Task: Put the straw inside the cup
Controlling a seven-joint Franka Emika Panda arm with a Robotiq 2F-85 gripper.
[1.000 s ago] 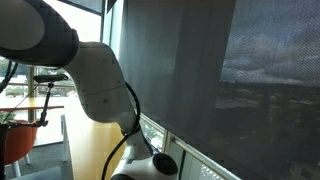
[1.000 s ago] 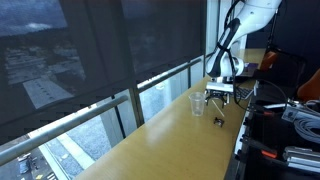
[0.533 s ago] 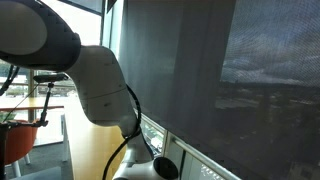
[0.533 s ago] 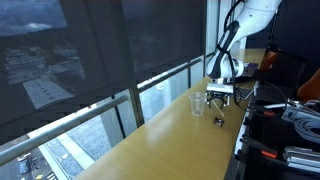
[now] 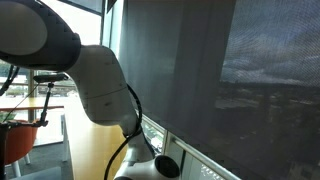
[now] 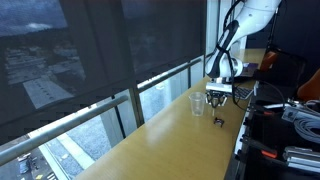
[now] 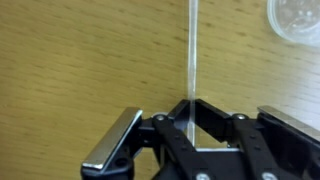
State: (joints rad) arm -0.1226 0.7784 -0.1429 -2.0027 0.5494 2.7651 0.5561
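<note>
Wooden worktop [image 7: 80, 60] — pincer [image 7: 205, 125] closing around straw [image 7: 191, 50], left of cup [image 7: 296, 20]; jaws narrowed — grasp pending.

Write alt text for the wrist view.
A nearly closed gripper hangs over a wooden table, with a clear straw running up the frame from between its fingers. Part of the cup shows at top right.

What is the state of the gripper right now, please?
Gripper: closing on the straw, which runs between its nearly shut fingers.
</note>
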